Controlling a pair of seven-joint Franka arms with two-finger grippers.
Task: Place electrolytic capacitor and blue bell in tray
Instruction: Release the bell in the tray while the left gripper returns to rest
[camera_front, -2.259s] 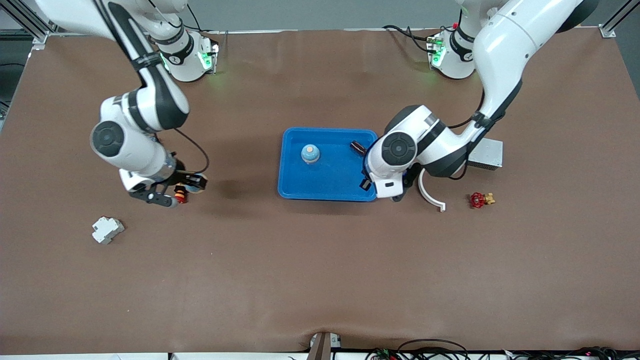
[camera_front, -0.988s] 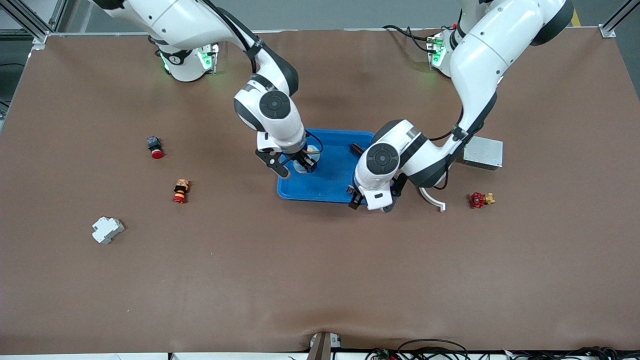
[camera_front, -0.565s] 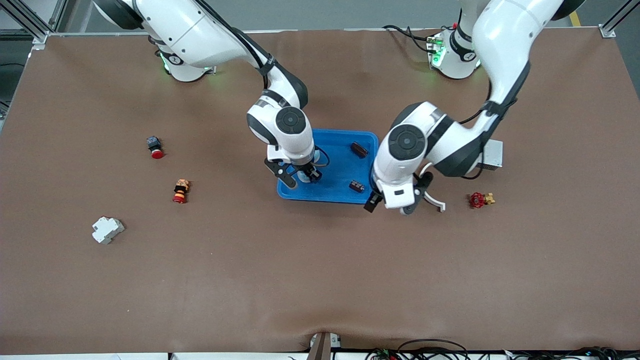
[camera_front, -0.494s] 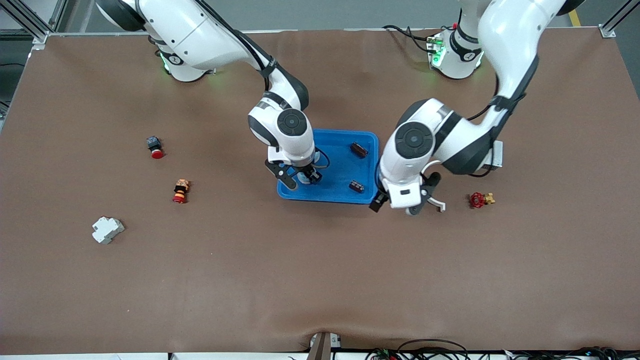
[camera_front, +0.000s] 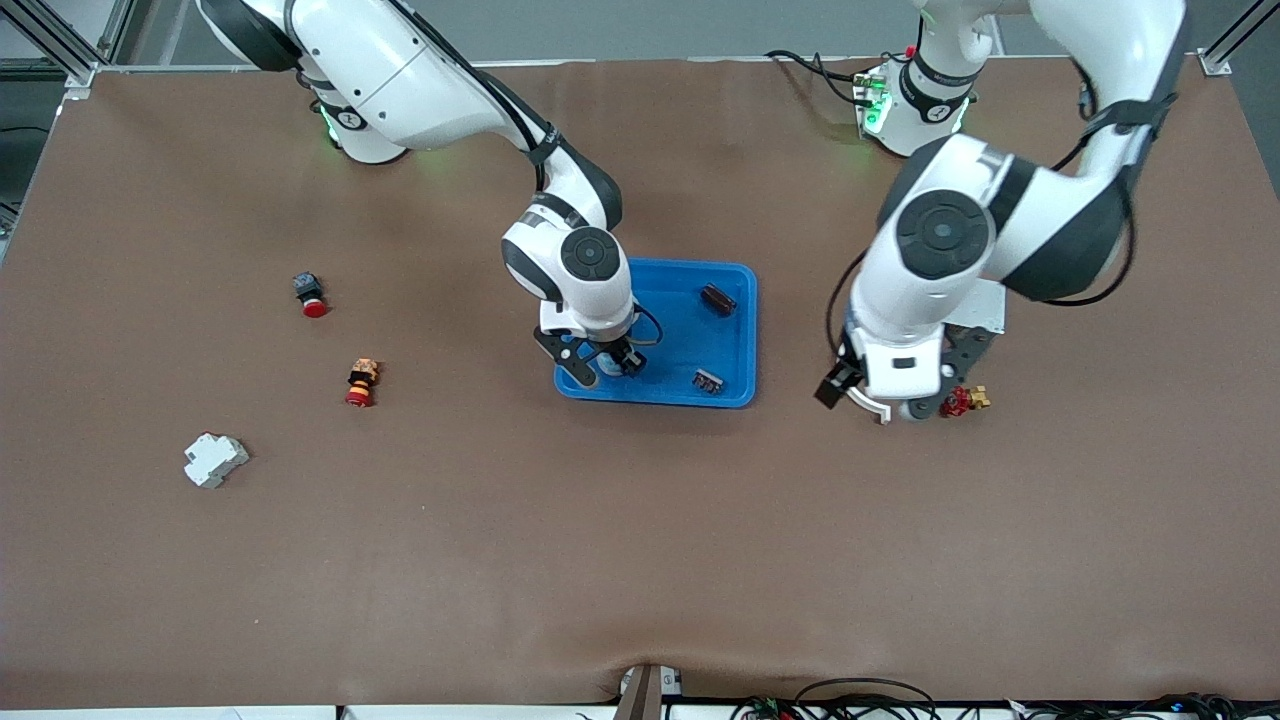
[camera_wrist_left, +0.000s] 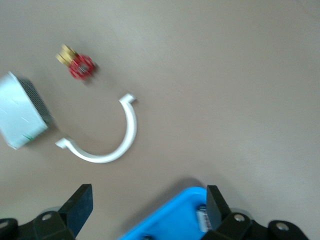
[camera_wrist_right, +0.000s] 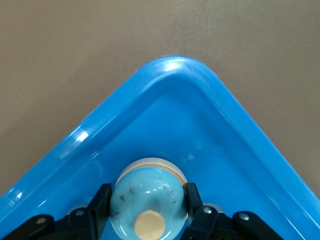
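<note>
The right gripper (camera_front: 606, 362) is clamped on the bell (camera_wrist_right: 146, 201), low inside the tray (camera_front: 735, 345). The capacitor (camera_front: 709, 380) already lies there. The left gripper (camera_front: 880, 397), fingers spread and empty, hangs over the table (camera_front: 640, 560). Only the release seems left.
</note>
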